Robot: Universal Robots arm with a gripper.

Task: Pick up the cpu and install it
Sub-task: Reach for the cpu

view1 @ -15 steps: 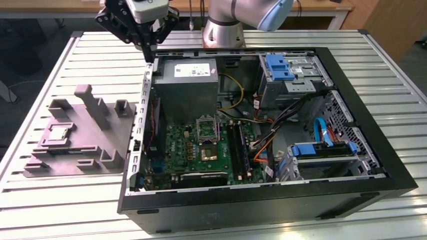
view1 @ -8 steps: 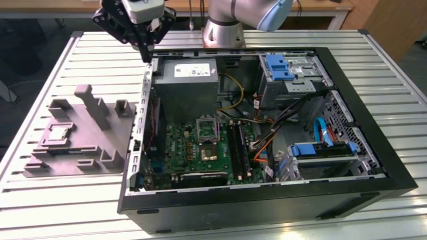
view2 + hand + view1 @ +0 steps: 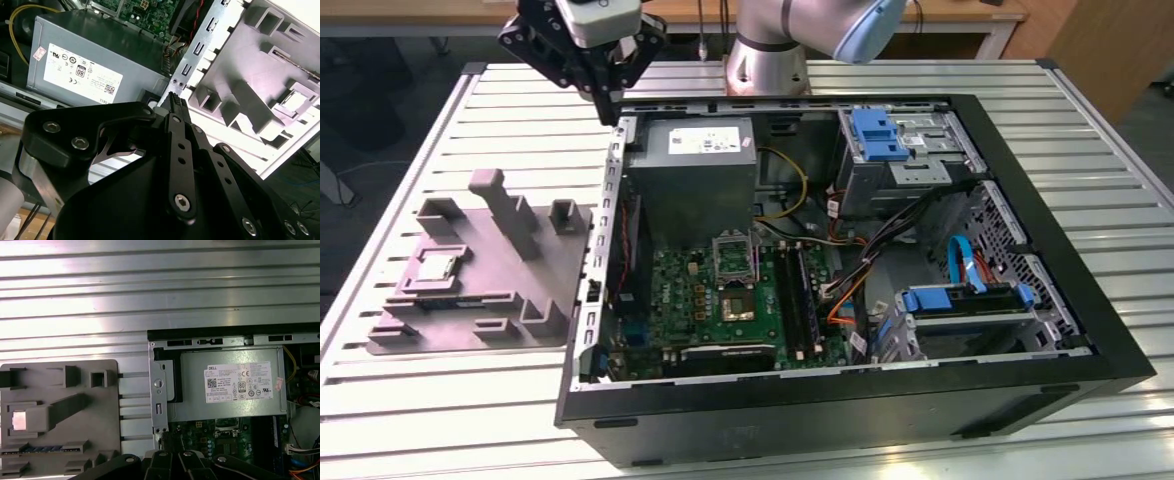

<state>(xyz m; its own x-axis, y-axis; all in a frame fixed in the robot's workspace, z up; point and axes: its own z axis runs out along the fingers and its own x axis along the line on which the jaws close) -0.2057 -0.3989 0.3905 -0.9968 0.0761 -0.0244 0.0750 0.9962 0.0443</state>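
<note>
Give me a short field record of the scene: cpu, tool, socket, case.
cpu: lying in the grey fixture, outside the case, on the exterior view's left
tool: shut, empty, above the case's back edge, apart from the cpu
socket: on the green motherboard, dark centre
case: open, on its side on the slatted table

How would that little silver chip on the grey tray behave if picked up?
The cpu looks thin, flat and metal-topped, so probably stiff and light. It lies flat in a recess of the grey tray, so it should not roll, though its smooth top may be slippery.
</note>
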